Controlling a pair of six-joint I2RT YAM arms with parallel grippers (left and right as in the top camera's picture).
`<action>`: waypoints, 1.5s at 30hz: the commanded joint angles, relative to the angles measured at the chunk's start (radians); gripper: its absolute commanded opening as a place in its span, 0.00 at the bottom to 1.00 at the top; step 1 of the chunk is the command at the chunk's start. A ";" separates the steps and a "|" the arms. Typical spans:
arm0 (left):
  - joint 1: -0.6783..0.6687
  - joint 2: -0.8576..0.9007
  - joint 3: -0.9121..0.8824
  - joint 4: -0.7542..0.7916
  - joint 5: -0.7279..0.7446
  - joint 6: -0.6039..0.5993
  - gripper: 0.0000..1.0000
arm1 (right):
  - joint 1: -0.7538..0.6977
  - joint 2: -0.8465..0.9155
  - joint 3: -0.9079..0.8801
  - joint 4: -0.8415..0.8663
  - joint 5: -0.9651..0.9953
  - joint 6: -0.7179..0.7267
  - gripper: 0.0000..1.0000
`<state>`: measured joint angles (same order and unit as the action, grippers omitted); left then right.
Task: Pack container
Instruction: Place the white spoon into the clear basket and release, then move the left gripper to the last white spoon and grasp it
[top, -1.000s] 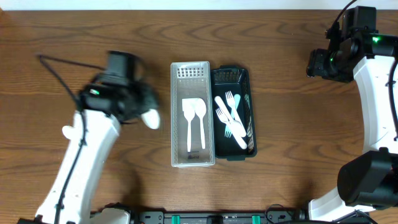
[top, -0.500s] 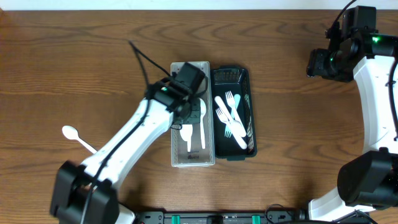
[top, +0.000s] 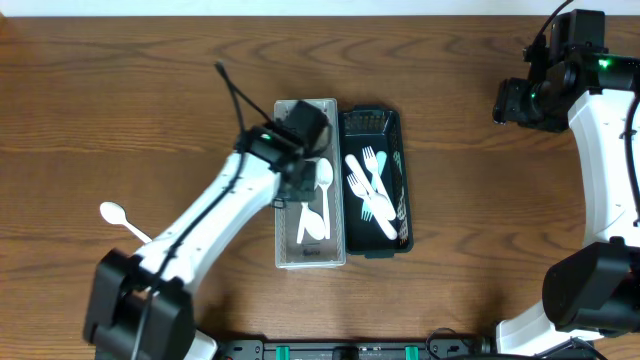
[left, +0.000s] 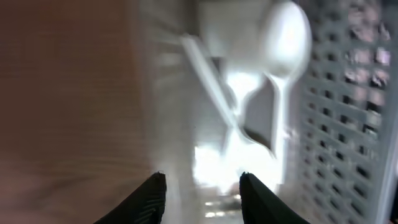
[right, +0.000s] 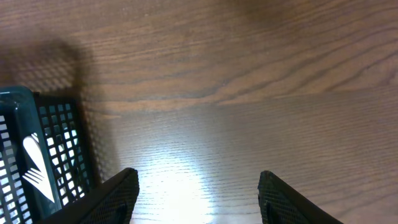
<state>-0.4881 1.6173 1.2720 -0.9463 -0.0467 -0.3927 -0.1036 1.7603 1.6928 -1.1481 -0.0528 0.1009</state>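
Left gripper (left: 202, 180) hangs over the white basket (top: 310, 262), fingers (left: 149, 196) parted on nothing (blurry view); spoons (top: 322, 176) lie inside. You're finishing a drop; next fetch the lone spoon (top: 113, 212) well left of it.

No word, brand or number can be read in any view. The only candidate is a small dark marking (top: 312, 253) on the floor of the white basket (top: 306, 102), at its six o'clock end in the overhead view. It is too small to make out. The left wrist view is blurred, and the right wrist view shows no lettering.
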 joint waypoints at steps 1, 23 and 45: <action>0.124 -0.145 0.049 -0.036 -0.128 -0.036 0.51 | -0.002 0.003 -0.006 -0.001 -0.004 -0.013 0.65; 1.090 -0.060 -0.049 -0.023 0.082 0.005 0.92 | -0.002 0.004 -0.006 -0.004 -0.004 -0.013 0.65; 1.089 0.306 -0.121 0.151 0.126 0.127 0.93 | -0.002 0.004 -0.006 -0.005 -0.003 -0.013 0.65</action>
<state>0.5987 1.9114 1.1782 -0.8043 0.0761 -0.2932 -0.1036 1.7603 1.6924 -1.1519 -0.0528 0.1009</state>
